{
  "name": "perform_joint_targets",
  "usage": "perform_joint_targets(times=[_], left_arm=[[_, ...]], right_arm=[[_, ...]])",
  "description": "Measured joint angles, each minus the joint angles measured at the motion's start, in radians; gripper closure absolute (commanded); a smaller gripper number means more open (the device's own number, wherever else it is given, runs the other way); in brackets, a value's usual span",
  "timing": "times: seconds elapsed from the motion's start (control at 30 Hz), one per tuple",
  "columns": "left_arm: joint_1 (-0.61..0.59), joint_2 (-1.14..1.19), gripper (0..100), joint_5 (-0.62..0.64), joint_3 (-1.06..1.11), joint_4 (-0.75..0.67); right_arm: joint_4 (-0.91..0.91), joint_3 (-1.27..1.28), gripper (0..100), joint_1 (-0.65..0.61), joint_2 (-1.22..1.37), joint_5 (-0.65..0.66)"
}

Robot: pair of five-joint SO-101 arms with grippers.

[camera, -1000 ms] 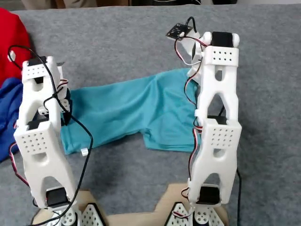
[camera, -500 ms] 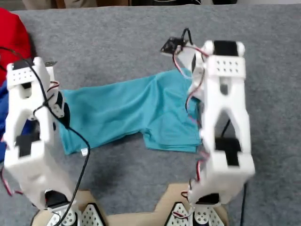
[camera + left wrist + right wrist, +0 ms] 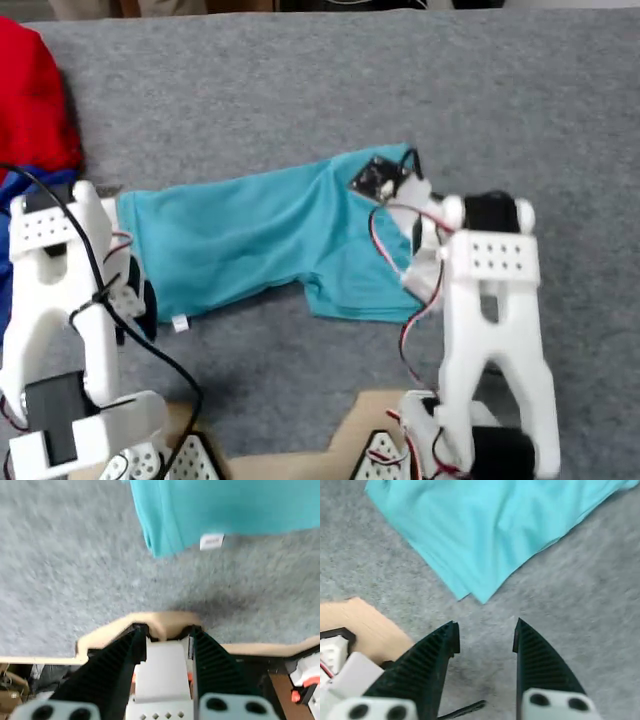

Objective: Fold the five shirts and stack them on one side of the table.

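Grey table (image 3: 300,80), teal shirt (image 3: 260,235) flat beyond left hand (image 3: 167,628), right hand (image 3: 485,625), untouched

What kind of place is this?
Probably a robot lab or workshop bench: a white left arm and right arm mounted on a wooden base, over a grey cloth-covered table with a teal shirt laid out.

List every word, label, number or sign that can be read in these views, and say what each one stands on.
White tag at the edge of the teal shirt: it carries print, but it is too blurred to read.
Small circuit board on an arm over the shirt: no marking is legible.
No other text can be read.
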Motion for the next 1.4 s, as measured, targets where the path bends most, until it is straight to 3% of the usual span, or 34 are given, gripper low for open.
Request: perform_joint_targets(times=[0.37,0.53,0.83,1.17,1.4], left_arm=[[0.000,-0.009,85,0.002,0.129,-0.127],[0.011,-0.009,85,0.068,0.143,-0.187],[0.011,-0.009,85,0.221,0.146,-0.213],[0.011,-0.009,85,0.230,0.172,-0.374],[0.060,-0.009,85,0.252,0.172,-0.396]], right_arm=[[-0.218,0.230,80.3,0.000,-0.028,-0.204],[-0.334,0.288,80.3,0.000,-0.028,-0.275],[-0.434,0.295,80.3,0.000,-0.028,-0.270],[-0.517,0.376,80.3,0.000,-0.028,-0.239],[-0.525,0.379,80.3,0.000,-0.028,-0.239]])
